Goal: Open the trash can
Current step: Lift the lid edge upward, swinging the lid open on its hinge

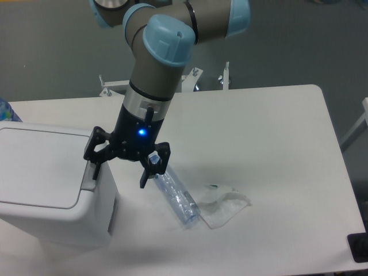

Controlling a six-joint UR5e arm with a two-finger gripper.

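The trash can is a big boxy white bin at the table's left front, its flat lid down. A grey push tab sits on its right rim. My gripper hangs open just right of the bin, pointing down. Its left finger is right above the grey tab, its right finger over the table beside the bin. Nothing is between the fingers.
A clear plastic bottle lies on the white table just right of the gripper. A crumpled clear wrapper lies beside it. A blue object shows at the left edge behind the bin.
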